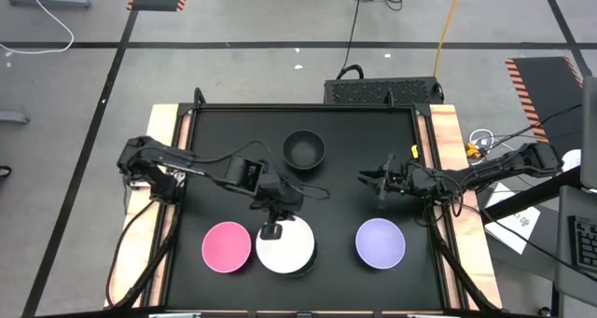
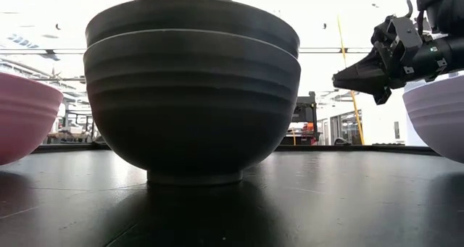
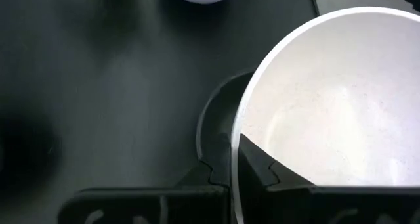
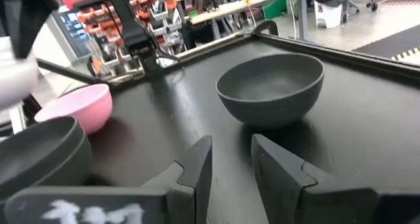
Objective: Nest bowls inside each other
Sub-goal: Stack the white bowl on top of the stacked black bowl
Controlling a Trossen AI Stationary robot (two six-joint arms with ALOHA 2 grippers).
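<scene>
The pink bowl (image 1: 228, 246) sits alone near the front left of the surface (image 1: 373, 169), and it has nothing in it. Just beside it is the stack: two black bowls (image 2: 192, 102), one inside the other, with the white bowl (image 1: 287, 244) held above them. The left gripper (image 1: 271, 230) has its fingers (image 3: 252, 165) pinched tight on the white bowl's rim, one finger inside and one outside. I think this is where things could go wrong. The white bowl looks a bit off to one side of the black bowl under it in the left wrist view, so if the fingers let go now it may sit crooked or tip and slide off. If the arm pulls away with the fingers shut, it may knock the pink bowl. Farther back, near the middle, one more black bowl (image 1: 304, 149) stands alone and empty. The right gripper (image 1: 371, 178) hangs over the surface to the right of that bowl, with its fingers (image 4: 197, 165) partly apart and holding nothing. If it reaches in too low it may push the bowl away. The purple bowl (image 1: 381, 242) sits empty at the front right.
</scene>
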